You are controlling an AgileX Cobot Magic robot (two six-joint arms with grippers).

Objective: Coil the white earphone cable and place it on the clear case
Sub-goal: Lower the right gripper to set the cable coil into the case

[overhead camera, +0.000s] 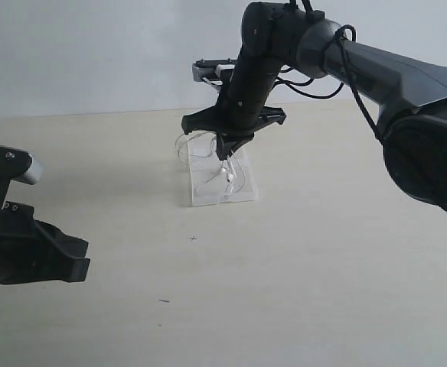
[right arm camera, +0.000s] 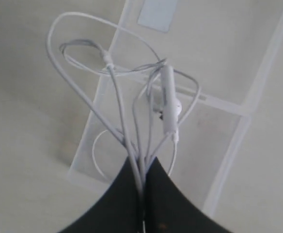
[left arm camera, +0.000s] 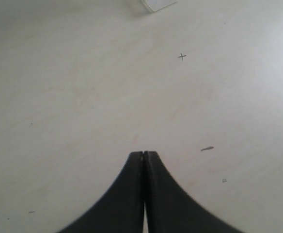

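Observation:
The white earphone cable (right arm camera: 113, 92) hangs in loose loops from my right gripper (right arm camera: 143, 162), which is shut on a bunch of its strands. Its inline remote (right arm camera: 168, 99) dangles over the clear case (right arm camera: 238, 141). In the exterior view the right gripper (overhead camera: 227, 147) hovers just above the clear case (overhead camera: 243, 191) at the table's middle back, with the cable (overhead camera: 227, 174) drooping onto it. My left gripper (left arm camera: 144, 154) is shut on nothing, low over bare table. In the exterior view the left gripper (overhead camera: 74, 264) sits far left, well away from the case.
The case's white square patch (right arm camera: 157, 14) lies in its far half. A small cross mark (overhead camera: 193, 238) and a dark speck (overhead camera: 164, 300) are on the beige tabletop. The right arm's black cables (overhead camera: 346, 61) loop above the table at the right.

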